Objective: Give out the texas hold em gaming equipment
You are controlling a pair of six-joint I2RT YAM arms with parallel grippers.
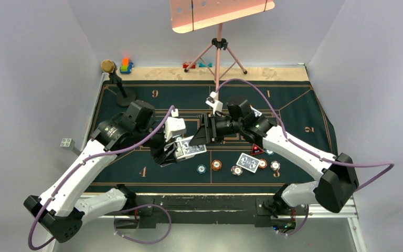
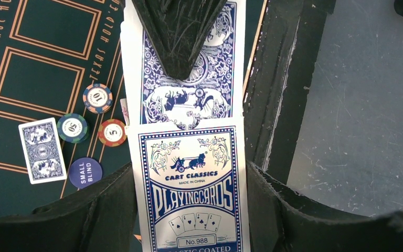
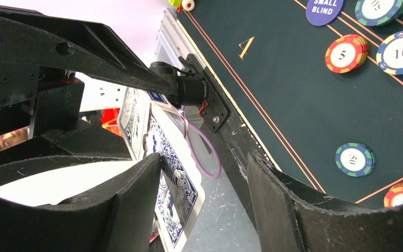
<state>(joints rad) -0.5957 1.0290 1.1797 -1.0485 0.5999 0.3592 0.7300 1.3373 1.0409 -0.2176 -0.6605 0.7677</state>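
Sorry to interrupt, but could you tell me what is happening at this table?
The left hand grips a pack of blue-backed playing cards above the green poker mat. The right hand meets it, jaws open around the pack's edge, not yet clamped. Several chips, a Small Blind disc and a face-down card lie on the mat.

Card box (image 2: 189,184) between jaws, chips (image 2: 97,98), lone card (image 2: 42,150) left

Blue card box (image 2: 189,194) aloft; chips (image 2: 97,97), one card (image 2: 42,150) lying flat.
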